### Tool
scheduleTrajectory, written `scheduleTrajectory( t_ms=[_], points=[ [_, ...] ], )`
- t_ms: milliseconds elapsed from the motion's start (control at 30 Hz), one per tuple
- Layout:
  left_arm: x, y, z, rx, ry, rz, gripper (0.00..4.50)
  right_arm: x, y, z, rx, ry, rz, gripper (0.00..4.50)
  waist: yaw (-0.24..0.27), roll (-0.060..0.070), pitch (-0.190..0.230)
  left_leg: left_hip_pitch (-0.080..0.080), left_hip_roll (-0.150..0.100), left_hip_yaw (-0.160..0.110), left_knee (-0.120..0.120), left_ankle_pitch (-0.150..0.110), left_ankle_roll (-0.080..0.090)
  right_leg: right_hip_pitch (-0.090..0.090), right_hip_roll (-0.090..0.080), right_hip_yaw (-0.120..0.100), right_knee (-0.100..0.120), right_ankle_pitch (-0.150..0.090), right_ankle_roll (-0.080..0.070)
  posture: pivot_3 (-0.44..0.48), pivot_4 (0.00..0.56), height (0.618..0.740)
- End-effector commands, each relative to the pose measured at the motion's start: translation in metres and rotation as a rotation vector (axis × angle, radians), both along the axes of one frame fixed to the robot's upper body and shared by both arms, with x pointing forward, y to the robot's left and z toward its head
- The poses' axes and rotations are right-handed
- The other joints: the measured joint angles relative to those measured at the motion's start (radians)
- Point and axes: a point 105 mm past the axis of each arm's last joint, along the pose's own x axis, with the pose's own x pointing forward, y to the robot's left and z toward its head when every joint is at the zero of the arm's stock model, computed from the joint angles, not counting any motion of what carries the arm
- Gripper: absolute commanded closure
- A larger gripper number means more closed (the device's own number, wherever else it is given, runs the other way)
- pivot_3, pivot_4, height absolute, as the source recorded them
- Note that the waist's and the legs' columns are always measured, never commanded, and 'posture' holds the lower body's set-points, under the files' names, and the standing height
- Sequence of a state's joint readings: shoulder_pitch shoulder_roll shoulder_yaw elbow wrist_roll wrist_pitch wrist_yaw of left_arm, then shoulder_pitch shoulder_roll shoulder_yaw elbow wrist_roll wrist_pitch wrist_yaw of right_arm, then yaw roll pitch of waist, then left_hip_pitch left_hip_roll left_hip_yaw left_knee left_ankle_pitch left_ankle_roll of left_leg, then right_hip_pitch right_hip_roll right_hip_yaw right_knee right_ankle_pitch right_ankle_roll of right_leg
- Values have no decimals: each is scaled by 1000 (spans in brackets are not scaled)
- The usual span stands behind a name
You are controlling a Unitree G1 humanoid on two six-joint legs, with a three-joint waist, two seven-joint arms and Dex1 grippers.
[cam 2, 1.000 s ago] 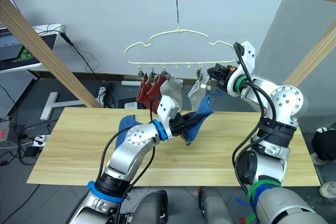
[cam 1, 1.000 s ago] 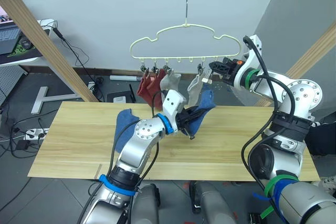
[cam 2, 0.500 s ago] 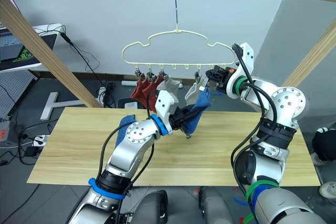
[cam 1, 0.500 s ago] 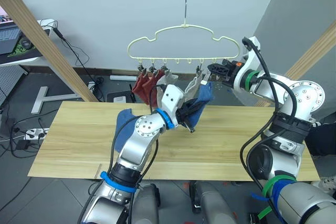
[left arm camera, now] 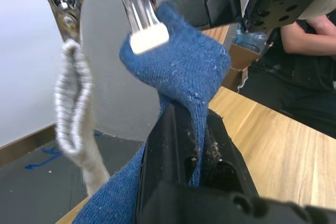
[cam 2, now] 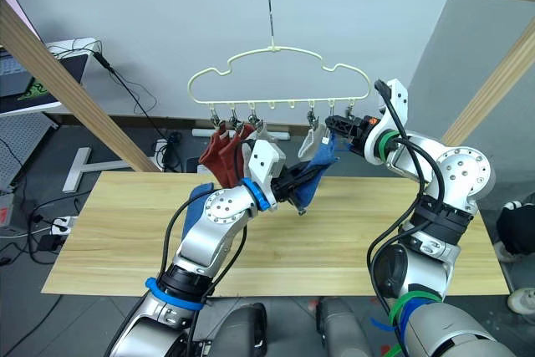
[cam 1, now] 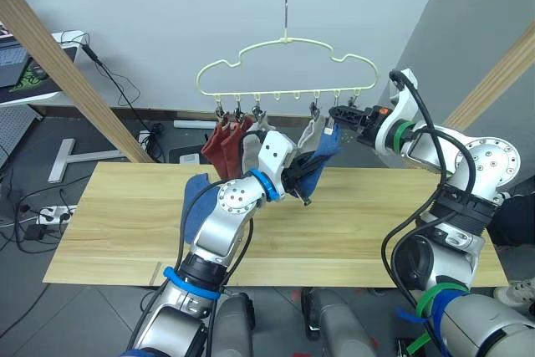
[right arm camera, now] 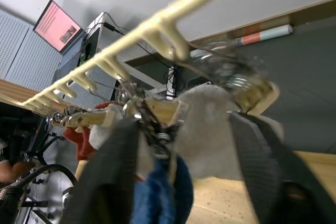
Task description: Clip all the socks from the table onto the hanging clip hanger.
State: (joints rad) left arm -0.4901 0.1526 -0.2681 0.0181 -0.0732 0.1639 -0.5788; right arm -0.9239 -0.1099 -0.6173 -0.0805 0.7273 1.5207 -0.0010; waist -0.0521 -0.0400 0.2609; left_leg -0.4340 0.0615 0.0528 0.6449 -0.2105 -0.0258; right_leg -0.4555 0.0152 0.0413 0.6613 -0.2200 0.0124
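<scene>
The pale yellow clip hanger (cam 1: 285, 38) hangs from the top pole. Two rust red socks (cam 1: 222, 145) and two light grey socks (cam 1: 310, 134) hang from its clips. My left gripper (cam 1: 299, 186) is shut on a blue sock (cam 1: 323, 155) and holds it up. The sock's top edge sits in a metal clip (left arm camera: 142, 19) beside a grey sock (left arm camera: 73, 103). My right gripper (cam 1: 338, 112) is at that clip, its fingers (right arm camera: 107, 182) spread open on either side of it. A second blue sock (cam 1: 193, 203) lies on the table (cam 1: 376, 215), partly behind my left arm.
Slanted wooden poles (cam 1: 75, 73) frame the table on both sides. A desk with a laptop (cam 1: 17, 60) stands far left, with cables on the floor below it. A person in black (left arm camera: 310, 61) sits beyond the table's right end.
My left gripper has brought the blue sock's top edge into the clip. My right gripper, pinched shut on the clip before, has spread its fingers. The hanger has swung slightly left.
</scene>
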Motion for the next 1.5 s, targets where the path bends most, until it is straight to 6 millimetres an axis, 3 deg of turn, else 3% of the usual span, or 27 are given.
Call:
scheduleTrajectory(
  t_ms=[33,67,200,333,500,633,700,900,1000,1100,1333,1433,1500],
  points=[
    [-3,-6,14,-24,-53,-28,4500,-3,-6,21,33,-86,-1,327,-5,0,0,0,0,0,0,0,0,0,0,0,0,0,0,-93,235,740],
    [-3,-6,13,-26,-50,-29,4500,-3,-6,24,41,-97,2,29,-6,0,0,0,0,0,0,0,0,0,0,0,0,0,0,-93,235,740],
    [-1,-7,14,-52,-27,-28,4500,-7,-9,31,4,-156,-2,29,-10,0,0,0,0,0,0,0,0,0,1,0,1,0,0,-106,240,740],
    [3,-8,10,-122,57,-37,3442,-22,-14,36,-110,-278,-13,0,-12,0,0,0,0,0,0,0,0,0,1,0,-1,0,0,-119,245,740],
    [6,1,-4,-145,134,-8,1814,-27,-27,20,-259,-351,-108,0,-21,0,0,0,0,0,-1,0,0,0,1,1,-1,0,0,-126,248,740],
    [6,10,-9,-115,131,12,500,-30,-26,14,-308,-397,-139,0,-36,0,0,0,0,1,0,0,0,0,1,1,0,0,0,-126,254,740],
    [5,24,-10,-100,127,47,23,-31,-24,6,-362,-426,-168,0,-38,0,0,1,0,1,0,0,0,0,1,2,1,0,0,-118,258,740],
    [-6,55,-4,-62,96,85,23,-29,-21,-6,-426,-498,-256,0,-39,0,0,2,1,0,-1,0,0,-1,3,2,2,0,0,-97,268,740],
    [-11,69,7,-74,83,105,0,-28,-17,-11,-443,-531,-287,617,-35,0,0,2,1,0,-1,0,0,-1,2,2,1,0,0,-80,274,740],
    [-19,77,18,-80,68,104,0,-27,-11,-13,-471,-567,-310,1628,-33,0,0,2,1,1,0,0,0,-1,0,2,1,0,0,-76,274,740],
    [-28,87,32,-88,54,113,0,-25,0,-9,-478,-636,-317,1628,-31,0,1,2,1,2,0,0,0,0,0,2,0,0,0,-66,275,740],
    [-32,94,44,-87,42,109,0,-16,-2,-8,-480,-644,-357,2241,-32,0,1,2,1,1,-1,0,0,-1,1,2,0,0,0,-66,275,740],
    [-33,95,45,-78,41,105,0,-12,-2,-8,-486,-652,-365,2241,-31,0,1,2,1,1,-1,0,0,-1,1,2,1,0,0,-35,275,740]
  ],
)
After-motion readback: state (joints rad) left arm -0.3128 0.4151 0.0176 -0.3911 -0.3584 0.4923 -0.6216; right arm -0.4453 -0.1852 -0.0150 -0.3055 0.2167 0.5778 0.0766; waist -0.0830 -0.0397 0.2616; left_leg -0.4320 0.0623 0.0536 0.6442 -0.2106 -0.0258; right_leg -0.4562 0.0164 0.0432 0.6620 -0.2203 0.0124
